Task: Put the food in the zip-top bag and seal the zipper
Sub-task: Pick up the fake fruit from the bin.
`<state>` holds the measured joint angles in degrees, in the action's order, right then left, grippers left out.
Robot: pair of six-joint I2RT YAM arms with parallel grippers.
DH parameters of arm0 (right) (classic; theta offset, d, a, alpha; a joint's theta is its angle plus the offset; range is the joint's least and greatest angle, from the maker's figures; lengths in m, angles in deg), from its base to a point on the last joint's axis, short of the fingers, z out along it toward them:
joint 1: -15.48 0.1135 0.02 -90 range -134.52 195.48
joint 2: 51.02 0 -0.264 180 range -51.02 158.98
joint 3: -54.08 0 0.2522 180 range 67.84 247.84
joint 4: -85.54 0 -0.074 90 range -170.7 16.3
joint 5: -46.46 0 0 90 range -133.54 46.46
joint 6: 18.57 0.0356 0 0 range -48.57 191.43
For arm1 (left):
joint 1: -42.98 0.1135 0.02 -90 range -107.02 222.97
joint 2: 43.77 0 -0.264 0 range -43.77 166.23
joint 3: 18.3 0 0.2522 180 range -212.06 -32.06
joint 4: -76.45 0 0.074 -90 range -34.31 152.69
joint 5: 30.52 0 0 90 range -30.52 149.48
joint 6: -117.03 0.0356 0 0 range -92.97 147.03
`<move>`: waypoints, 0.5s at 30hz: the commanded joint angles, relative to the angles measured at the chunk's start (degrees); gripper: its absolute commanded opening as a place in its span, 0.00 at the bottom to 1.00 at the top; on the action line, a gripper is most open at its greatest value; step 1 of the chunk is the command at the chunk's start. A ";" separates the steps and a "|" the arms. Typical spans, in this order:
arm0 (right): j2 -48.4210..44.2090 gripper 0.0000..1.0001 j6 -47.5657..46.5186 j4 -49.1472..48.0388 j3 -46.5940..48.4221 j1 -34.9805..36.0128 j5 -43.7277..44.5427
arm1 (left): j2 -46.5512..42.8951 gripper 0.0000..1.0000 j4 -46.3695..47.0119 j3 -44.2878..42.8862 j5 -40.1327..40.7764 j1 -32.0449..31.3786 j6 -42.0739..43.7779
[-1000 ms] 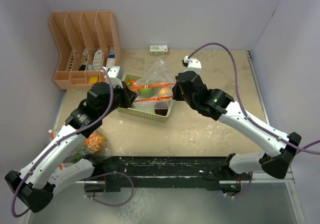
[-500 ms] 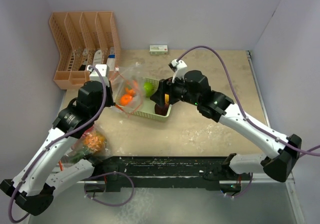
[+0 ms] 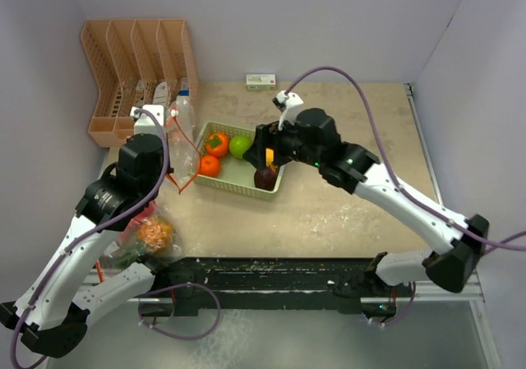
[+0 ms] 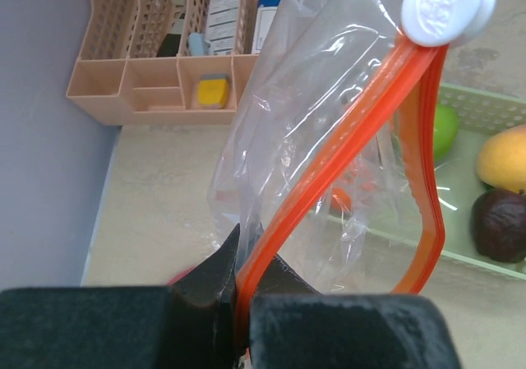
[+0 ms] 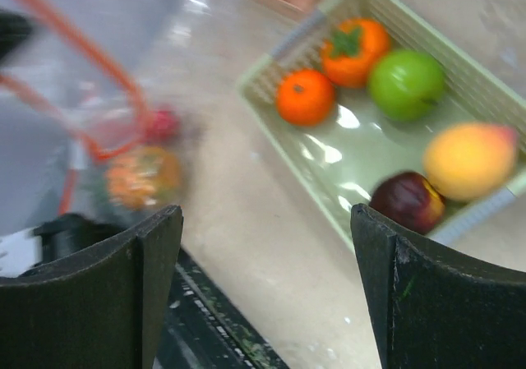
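A clear zip-top bag (image 4: 312,131) with an orange zipper and a white slider (image 4: 448,7) hangs from my left gripper (image 4: 238,283), which is shut on the zipper strip. In the top view the bag (image 3: 182,131) hangs just left of the green basket (image 3: 215,182). Food in the basket: two oranges (image 5: 305,96), a green lime (image 5: 405,84), a yellow mango (image 5: 468,159) and a dark purple fruit (image 5: 408,200). My right gripper (image 5: 263,295) hovers open and holds nothing, above the basket's right end (image 3: 265,157). A spiky orange pineapple (image 3: 154,233) and greens (image 3: 123,254) lie at the table's front left.
A peach desk organizer (image 3: 140,73) with bottles stands at the back left. A small white-and-green box (image 3: 260,80) lies by the back wall. A black rail (image 3: 271,274) runs along the table's near edge.
My right gripper let go of the bag and opened. The left arm drew the bag leftward off the basket, uncovering the fruit there.
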<state>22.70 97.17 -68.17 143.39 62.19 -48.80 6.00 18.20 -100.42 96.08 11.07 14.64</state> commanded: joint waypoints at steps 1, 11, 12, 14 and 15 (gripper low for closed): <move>8.99 0.85 1.75 13.14 4.87 -0.36 16.01 | -1.01 0.00 -0.31 0.41 4.03 0.26 1.85; 27.36 0.90 3.21 18.41 11.53 -0.31 23.62 | 0.27 0.00 2.42 3.75 4.77 0.26 3.33; 28.90 0.90 2.85 19.38 12.57 -0.28 23.90 | 0.39 0.00 2.28 3.57 5.03 0.26 3.53; 31.32 0.90 2.61 19.07 13.29 -0.24 23.45 | 0.07 0.00 1.88 2.89 5.86 0.26 4.16; 32.11 0.90 2.58 18.35 13.13 -0.29 23.05 | -0.46 0.00 1.87 2.62 6.06 0.26 4.64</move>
<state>53.16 99.35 -51.03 153.03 61.95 -28.43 6.62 18.15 -96.79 99.88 11.07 16.87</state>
